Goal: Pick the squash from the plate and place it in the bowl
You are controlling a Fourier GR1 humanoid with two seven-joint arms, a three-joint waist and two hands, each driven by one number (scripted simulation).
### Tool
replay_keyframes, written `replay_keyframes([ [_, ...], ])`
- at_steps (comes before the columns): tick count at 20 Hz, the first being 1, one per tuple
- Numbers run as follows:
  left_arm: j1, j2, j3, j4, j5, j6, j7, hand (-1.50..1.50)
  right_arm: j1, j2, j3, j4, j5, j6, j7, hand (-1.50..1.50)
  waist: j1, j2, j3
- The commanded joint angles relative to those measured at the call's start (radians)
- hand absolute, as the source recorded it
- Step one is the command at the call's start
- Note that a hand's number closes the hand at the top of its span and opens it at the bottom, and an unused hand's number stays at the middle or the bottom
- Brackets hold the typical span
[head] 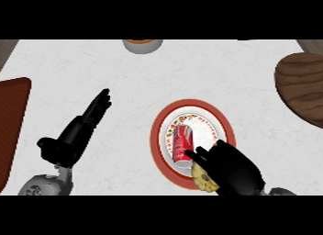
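- Right hand (pixel 233 169) is curling around the yellow squash (pixel 203 178) at the plate's (pixel 163 120) five o'clock, gripping for the lift.
- Left hand (pixel 83 126) is resting at nine o'clock, fingers straight.

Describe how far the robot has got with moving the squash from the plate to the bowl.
Done: the right hand has reached the red-rimmed plate. In hand: its fingers curl over a yellowish item, apparently the squash, at the plate's near edge beside a red can; whether it is lifted cannot be told. Left: carrying it to the wooden bowl at far right and releasing it. The left hand rests open.
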Motion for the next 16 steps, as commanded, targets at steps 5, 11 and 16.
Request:
replay_keyframes([
  [5, 0.028, 0.009, 0.021, -0.019, 0.010, 0.005, -0.007, 0.00, 0.132, -0.218, -0.321, -0.191, -0.382, -0.214, -0.331, 1.50, -0.037, 0.008, 0.002],
  [11, 0.055, 0.000, -0.011, -0.035, -0.011, 0.003, -0.025, 0.00, 0.217, -0.318, -0.609, -0.109, -0.769, -0.165, -0.530, 1.50, -0.014, 0.015, 0.000],
  [16, 0.006, -0.002, -0.011, -0.049, -0.007, -0.001, 0.022, 0.00, 0.206, -0.471, -0.878, 0.182, -0.956, -0.038, -0.787, 1.50, 0.044, 0.021, -0.003],
])
